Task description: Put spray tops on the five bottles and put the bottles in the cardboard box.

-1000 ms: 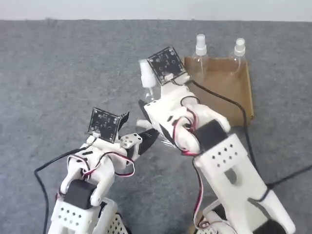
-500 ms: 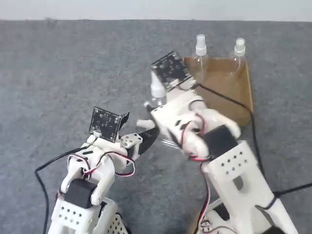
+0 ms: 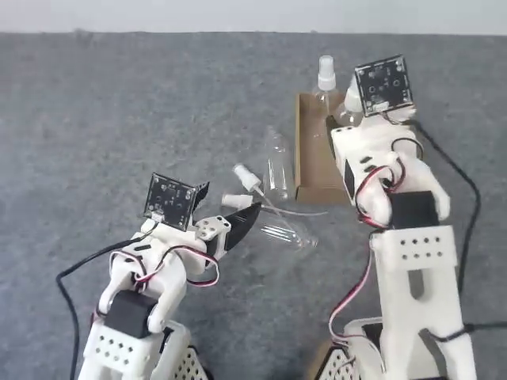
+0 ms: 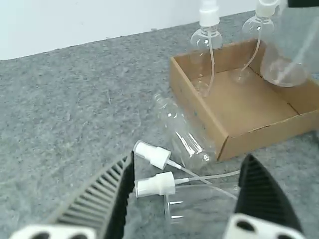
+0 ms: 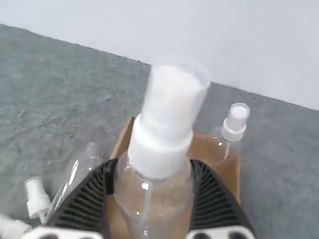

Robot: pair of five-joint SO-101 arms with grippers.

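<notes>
Boxing step right now: the right gripper [image 5: 149, 199] is clamped on a capped bottle [image 5: 158, 149], held upright over the cardboard box [image 4: 199, 107] at about 1 o'clock on the table. Two capped bottles [image 4: 206, 47] stand along the box's far wall. Next move is probably just lowering it onto free floor in there and letting go without knocking those over. The left gripper [image 4: 189, 164] sits spread wide, holding nothing, near table centre, over two loose spray tops [image 4: 155, 185] and two bare bottles [image 4: 182, 134] lying off the box's 9 o'clock side.
</notes>
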